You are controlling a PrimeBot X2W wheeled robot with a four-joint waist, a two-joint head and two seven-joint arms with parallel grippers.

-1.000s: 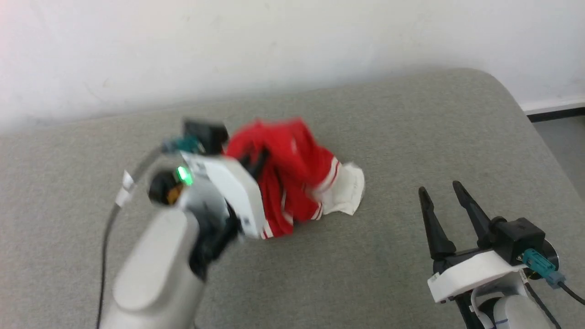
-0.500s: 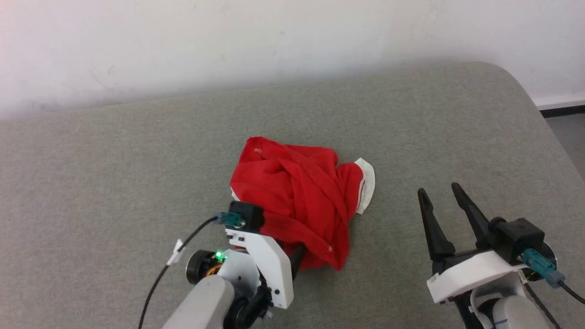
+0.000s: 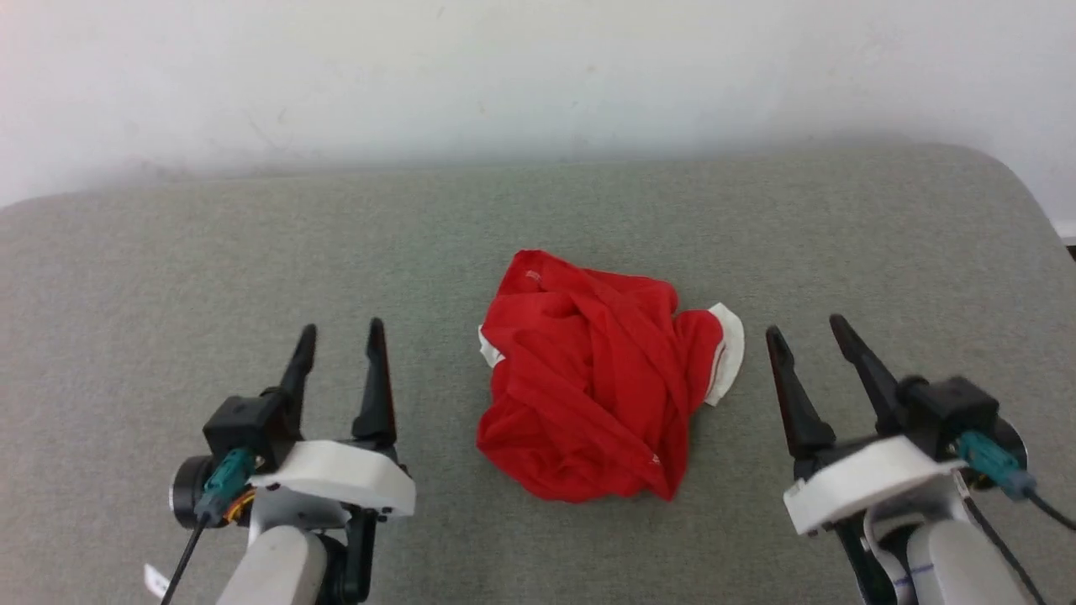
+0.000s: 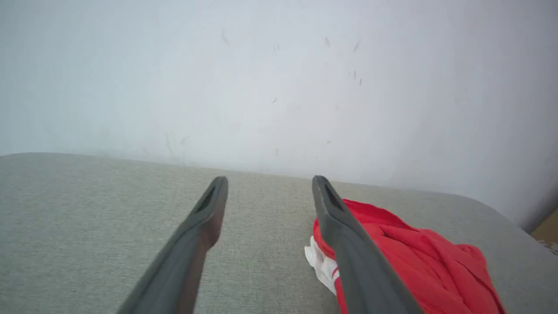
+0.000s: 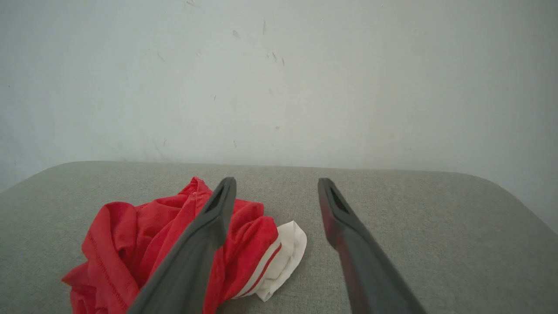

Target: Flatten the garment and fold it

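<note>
While shirt lies crumpled, left gripper and right gripper flank it, jaws spread, empty. Probably staged to grab opposite edges.

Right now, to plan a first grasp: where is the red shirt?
In the head view the garment lies crumpled at the middle of the grey surface, between the open left gripper and open right gripper, touching neither.

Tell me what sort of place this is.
Probably an indoor test room set up for cloth handling: a grey fabric-covered surface with rounded corners stands against a plain, scuffed white wall, with a crumpled red garment lying on it.
</note>
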